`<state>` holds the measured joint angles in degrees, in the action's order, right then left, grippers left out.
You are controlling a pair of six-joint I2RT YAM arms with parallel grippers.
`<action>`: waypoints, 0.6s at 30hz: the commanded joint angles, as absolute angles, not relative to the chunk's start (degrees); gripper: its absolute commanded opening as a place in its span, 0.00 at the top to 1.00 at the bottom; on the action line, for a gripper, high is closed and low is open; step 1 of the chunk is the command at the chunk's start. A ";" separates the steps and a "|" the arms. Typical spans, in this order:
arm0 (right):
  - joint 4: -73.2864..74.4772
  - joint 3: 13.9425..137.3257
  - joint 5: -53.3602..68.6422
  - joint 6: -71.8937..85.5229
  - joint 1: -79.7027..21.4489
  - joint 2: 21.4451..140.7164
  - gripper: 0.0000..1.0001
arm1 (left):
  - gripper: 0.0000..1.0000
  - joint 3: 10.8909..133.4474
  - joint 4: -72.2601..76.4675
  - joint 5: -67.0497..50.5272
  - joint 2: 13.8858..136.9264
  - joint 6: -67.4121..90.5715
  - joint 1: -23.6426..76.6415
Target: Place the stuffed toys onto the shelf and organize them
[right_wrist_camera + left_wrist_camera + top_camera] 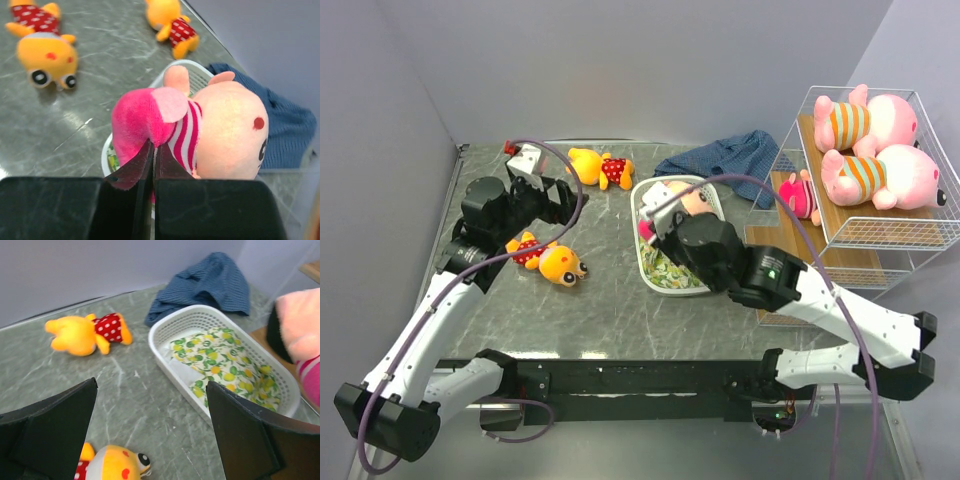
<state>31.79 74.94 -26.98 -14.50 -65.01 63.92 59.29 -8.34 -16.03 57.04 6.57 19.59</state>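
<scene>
From above, right gripper (658, 222): jaws clamped on a small pink-clad plush doll (685, 200), held over the white oval slotted plastic basket (665, 283).
From above, left gripper (542, 180): jaws spread wide and empty; a yellow-orange plush bear in red dotted clothes (552, 258) lies on the grey marbled table (610, 320) just beneath them, and a second bear (598, 166) lies beyond them.
From above, white wire-mesh shelf with wooden plank tiers (910, 235): well to the right of both jaws. Its upper tier holds a big pink plush pig in an orange-striped shirt (865, 120) and a second pig (880, 178); another pink doll (802, 195) lies on the lower plank.
Left wrist, left gripper (150, 405): dark fingers (55, 435) wide apart, gripping nothing.
Left wrist, ahead of the jaws: the basket (200, 320) lined with a yellow lemon-print cloth (220, 360) to the right, crumpled blue fabric (205, 285) behind it, and the second bear (85, 332) to the left.
Left wrist, below the jaws: the first bear's head (117, 465), apart from both fingers.
Left wrist, right edge: the held doll (300, 325).
Right wrist, right gripper (152, 155): jaws pressed together, pinching the doll's (220, 125) bright pink cloth; its peach head sits right of them.
Right wrist, beyond the jaws: both bears (47, 50) (172, 22) on the table, with the blue fabric (285, 125) to the right.
</scene>
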 commanded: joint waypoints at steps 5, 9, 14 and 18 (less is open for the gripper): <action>61.24 90.69 -53.34 11.48 -65.04 75.76 1.00 | 0.03 56.78 -8.00 0.96 53.35 10.37 19.86; 69.66 92.63 -58.25 16.42 -65.04 77.42 1.00 | 0.04 56.08 -6.69 1.58 50.72 9.58 19.86; 80.58 97.98 -61.25 24.32 -64.51 81.03 1.00 | 0.04 53.53 -5.01 1.23 49.39 8.88 19.86; 82.62 98.44 -61.52 25.31 -63.90 80.95 1.00 | 0.04 54.05 -6.15 1.14 50.88 9.14 19.86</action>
<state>73.30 95.79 -56.75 19.79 -64.73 81.28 53.93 -7.73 0.16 50.04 9.08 19.62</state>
